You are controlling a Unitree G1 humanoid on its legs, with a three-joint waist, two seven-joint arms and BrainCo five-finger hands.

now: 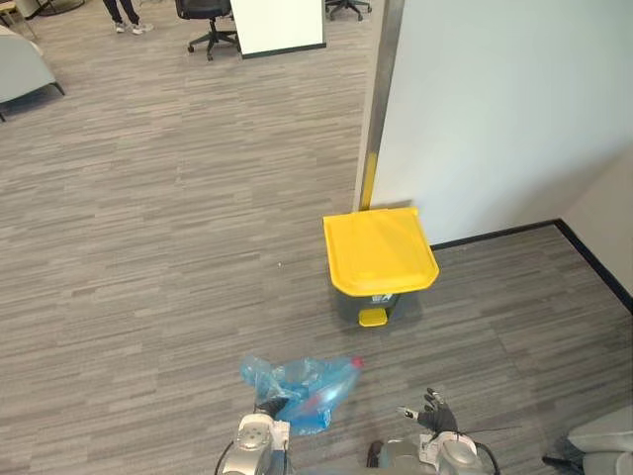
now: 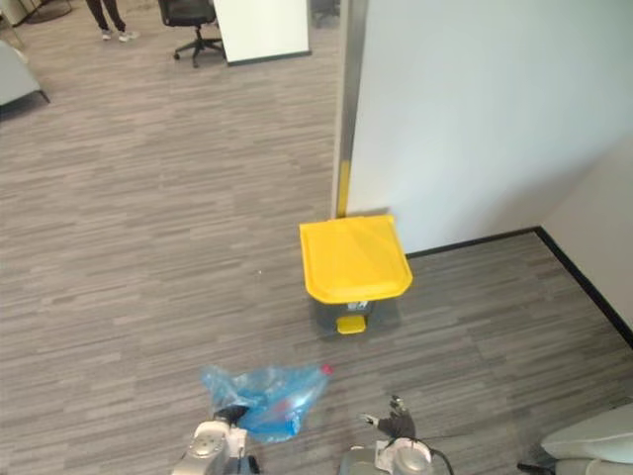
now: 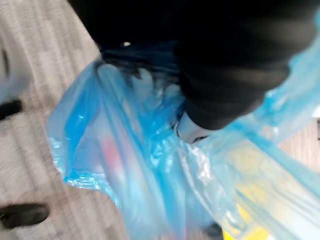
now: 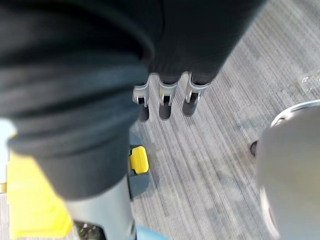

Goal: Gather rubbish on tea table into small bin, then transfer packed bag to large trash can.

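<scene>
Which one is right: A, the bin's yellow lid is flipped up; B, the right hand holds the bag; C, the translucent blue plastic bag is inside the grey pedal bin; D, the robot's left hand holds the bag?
D: the translucent blue plastic bag is bunched in the left hand, short of the grey pedal bin with its yellow lid down; the right hand is empty.

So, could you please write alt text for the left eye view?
The left robot hand holds a blue bag over grey floor, before a bin with a shut yellow lid by a white wall. The right robot hand is open and empty. Far off stand a chair and a person's legs.
</scene>
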